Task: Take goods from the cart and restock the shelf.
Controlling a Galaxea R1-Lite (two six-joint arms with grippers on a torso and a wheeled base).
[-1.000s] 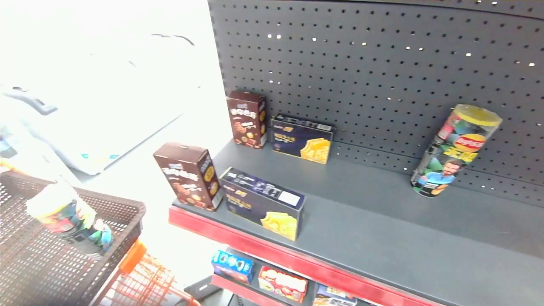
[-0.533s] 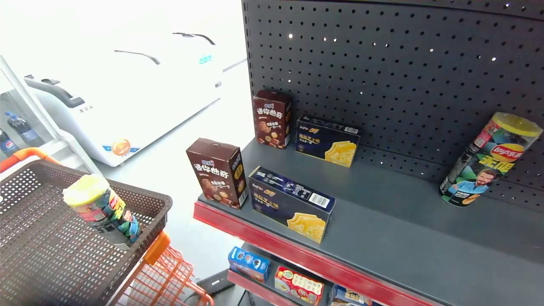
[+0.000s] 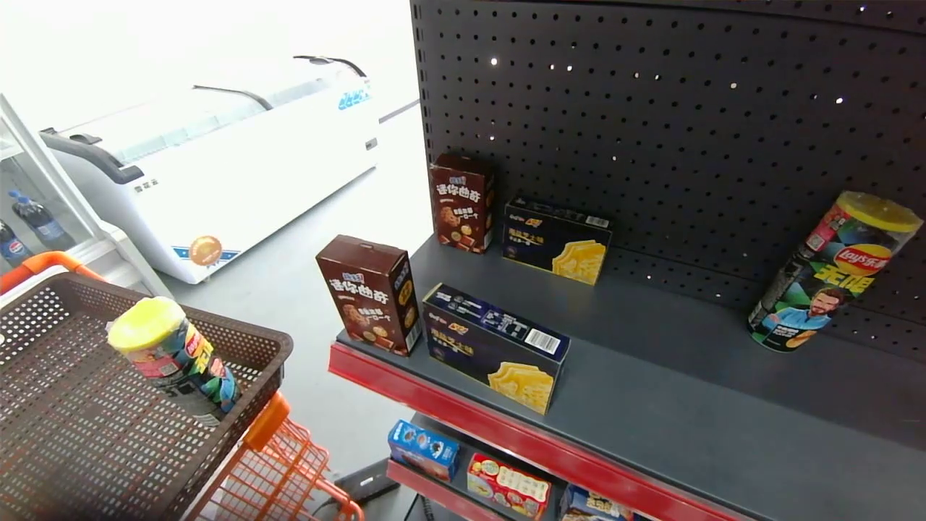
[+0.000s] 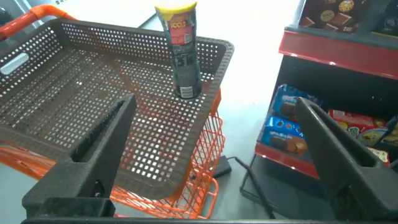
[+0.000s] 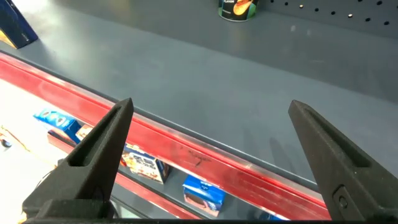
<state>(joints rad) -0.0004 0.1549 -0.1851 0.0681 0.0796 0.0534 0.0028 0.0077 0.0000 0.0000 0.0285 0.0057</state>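
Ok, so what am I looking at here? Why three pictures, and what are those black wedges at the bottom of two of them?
This is a two-armed robot restocking a shop shelf. The big picture comes from a camera on its head. It shows the shelf with two brown boxes, two blue boxes and a tall can, and beside it the cart's basket with a second can standing in it. The two small pictures come from cameras on its wrists. The black wedges are each arm's fingers: the left fingers hang open near the basket, and the right fingers are open in front of the shelf. Nothing is held.
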